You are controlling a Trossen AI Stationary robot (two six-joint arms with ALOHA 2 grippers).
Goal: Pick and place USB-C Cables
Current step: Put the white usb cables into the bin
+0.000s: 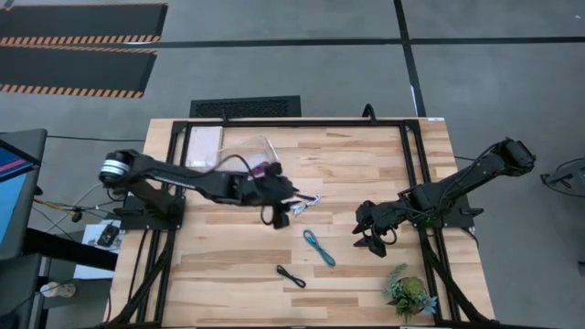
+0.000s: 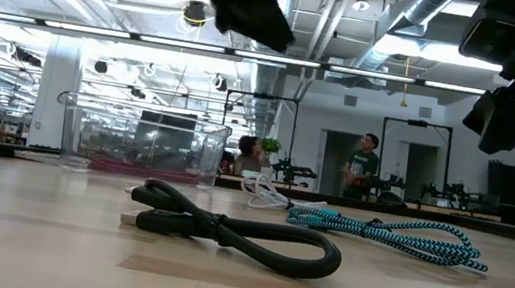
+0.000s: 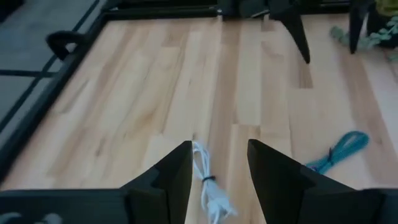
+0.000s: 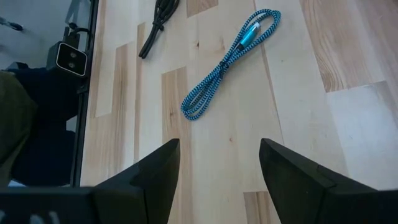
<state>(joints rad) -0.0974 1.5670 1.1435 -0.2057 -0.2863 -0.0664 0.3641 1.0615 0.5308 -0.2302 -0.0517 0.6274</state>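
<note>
Pale wood planks make up the table [image 1: 228, 274]. From above, the left gripper [image 1: 284, 212] hangs near the table's middle, with the white cable [image 1: 308, 202] just beside it toward the right arm. The teal cable [image 1: 320, 248] lies between the two grippers, nearer the front edge, and the black cable [image 1: 291, 275] lies further toward that edge. The right gripper [image 1: 372, 240] hovers well apart from the teal cable, near a small green plant [image 1: 409, 294]. A clear plastic container [image 1: 249, 152] sits toward the back on the left arm's side, with something maroon inside it.

At table height, the black cable [image 2: 225, 228] lies closest, folded into a loop. Behind it run the teal cable [image 2: 396, 234] and the white cable [image 2: 265, 195]. The clear container [image 2: 137, 142] stands further back, a reddish bundle on its floor. People stand far off in the room behind.

On the left wrist, the fingers [image 3: 169, 180] are spread apart, and the white cable [image 3: 208, 186] lies on the wood directly between them; whether they touch it cannot be told. The teal cable [image 3: 339, 152] lies off to one side.

On the right wrist, the fingers [image 4: 158, 177] are parted and hold nothing. The teal cable [image 4: 230, 59] lies ahead of them on the wood, well clear, with the black cable [image 4: 158, 25] beyond.
</note>
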